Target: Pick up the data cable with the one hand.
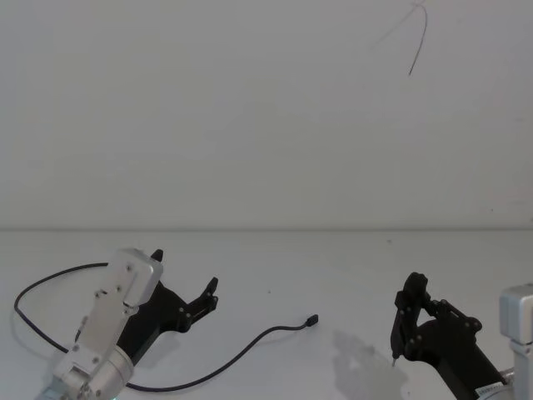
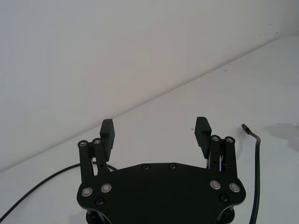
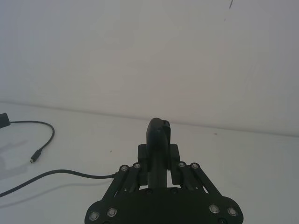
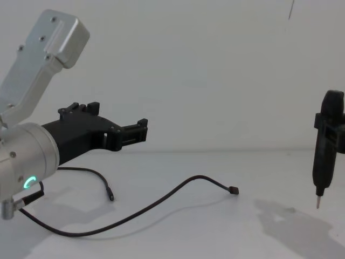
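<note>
Hovering at lower left, the left gripper [image 1: 183, 272] is spread wide and holds nothing. The data cable [image 1: 275, 330] lies slack on the table [image 1: 333, 258], lower left to centre. Grasp and lift remain. At lower right, the right gripper [image 1: 406, 315] clamps a pen-shaped tool [image 1: 398, 337].

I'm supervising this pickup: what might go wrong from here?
1. The data cable lies flat, far thinner than the open left gripper's fingers, which may close past it.
2. It runs beneath that arm, so a descent could drag it.
3. The right gripper's pen-shaped tool, tip down, might catch a swinging plug.
</note>
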